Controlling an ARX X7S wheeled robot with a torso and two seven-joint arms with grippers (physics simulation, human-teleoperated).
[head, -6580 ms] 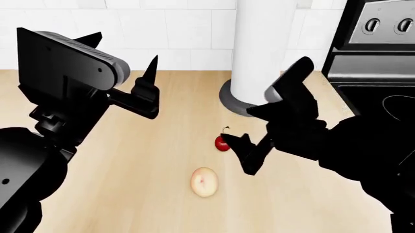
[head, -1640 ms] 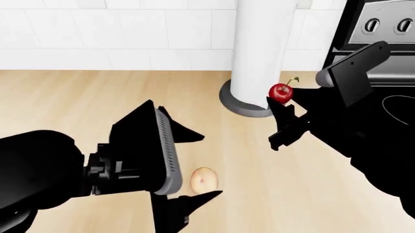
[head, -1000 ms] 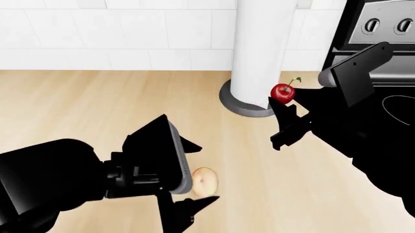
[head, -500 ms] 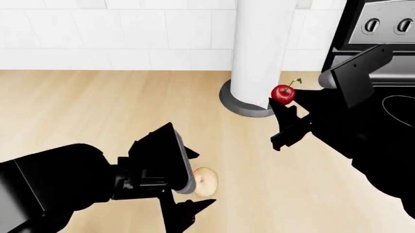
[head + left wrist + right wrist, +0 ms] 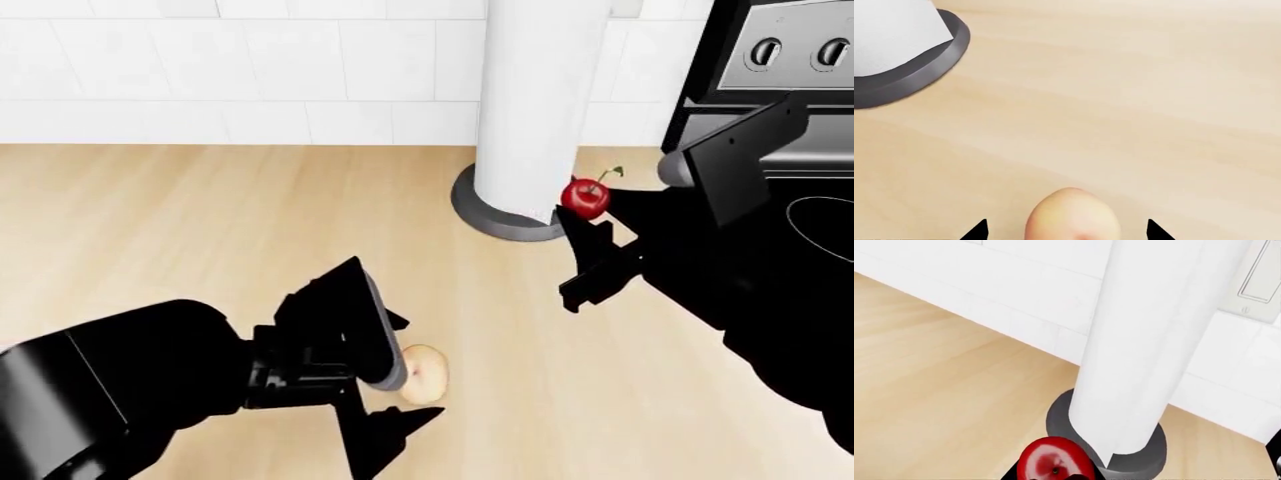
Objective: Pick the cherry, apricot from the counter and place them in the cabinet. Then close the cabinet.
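The apricot (image 5: 427, 376), pale beige-orange, lies on the light wood counter (image 5: 160, 220). My left gripper (image 5: 404, 376) is open and low over it, one finger on each side, apart from the fruit. In the left wrist view the apricot (image 5: 1073, 216) sits between the two black fingertips (image 5: 978, 231), with a gap either side. My right gripper (image 5: 587, 214) is raised above the counter and shut on the red cherry (image 5: 585, 197), its stem pointing up. The cherry (image 5: 1054, 461) fills the jaws in the right wrist view. The cabinet is out of view.
A tall white paper towel roll (image 5: 537, 100) on a grey round base (image 5: 497, 217) stands right behind the cherry, against the white tiled wall. The black stove (image 5: 801, 215) with knobs (image 5: 766, 50) is at the right, under my right arm.
My left gripper has come down and in towards the apricot, so that its fingers now straddle it. The right gripper with the cherry has barely shifted.
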